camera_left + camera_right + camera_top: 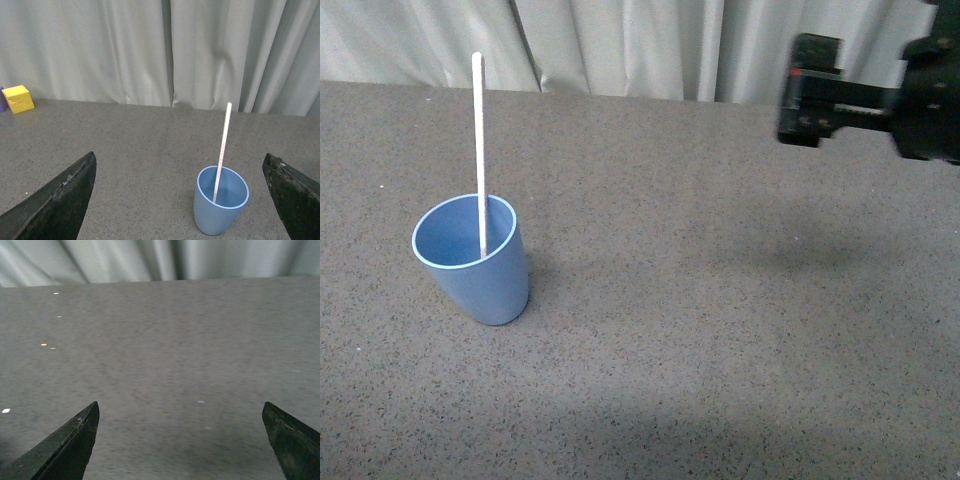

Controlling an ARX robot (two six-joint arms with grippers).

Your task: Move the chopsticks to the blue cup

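Note:
The light-blue cup [475, 260] stands on the grey table at the left of the front view. The cream-white chopstick [478, 140] stands in it, leaning on the rim and sticking well above it. In the left wrist view the cup [220, 207] and chopstick [223, 140] lie between and beyond my left gripper's [180, 192] open, empty jaws. My right gripper [810, 90] is raised at the upper right of the front view, far from the cup. In its own view it [180, 432] is open and empty over bare table.
A yellow block [18, 98] sits at the table's far edge by the grey curtain, with a purple thing just beside it at the frame edge. Small pale specks [6, 410] lie on the table in the right wrist view.

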